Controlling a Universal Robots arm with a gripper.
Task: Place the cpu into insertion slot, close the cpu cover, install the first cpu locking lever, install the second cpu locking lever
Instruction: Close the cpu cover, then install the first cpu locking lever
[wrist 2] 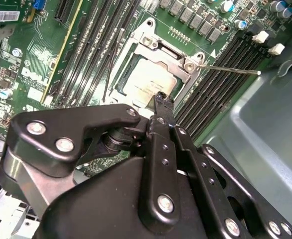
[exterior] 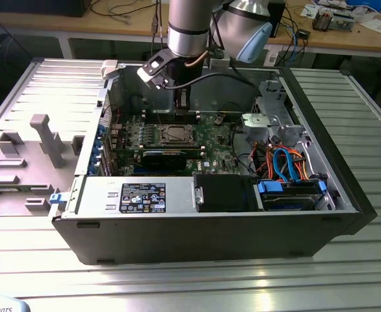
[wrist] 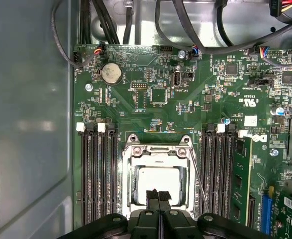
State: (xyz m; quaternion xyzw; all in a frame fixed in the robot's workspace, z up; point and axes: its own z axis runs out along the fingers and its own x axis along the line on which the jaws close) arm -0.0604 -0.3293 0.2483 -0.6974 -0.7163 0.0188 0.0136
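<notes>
Inside the open computer case point(exterior: 346, 188), the green board point(wrist: 136, 74) has memory slots point(wrist: 98, 174) crowding both sides of the insertion slot point(wrist: 132, 184). The cpu cover point(wrist: 158, 148) lies down around the seated cpu point(wrist: 156, 175). The gripper point(wrist: 159, 195), jaws pressed together and empty, is at the cpu's edge, beside a thin locking lever point(wrist: 200, 181).

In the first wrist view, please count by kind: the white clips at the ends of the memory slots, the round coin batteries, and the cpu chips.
white clips: 4
coin battery: 1
cpu: 1
Total: 6
</notes>
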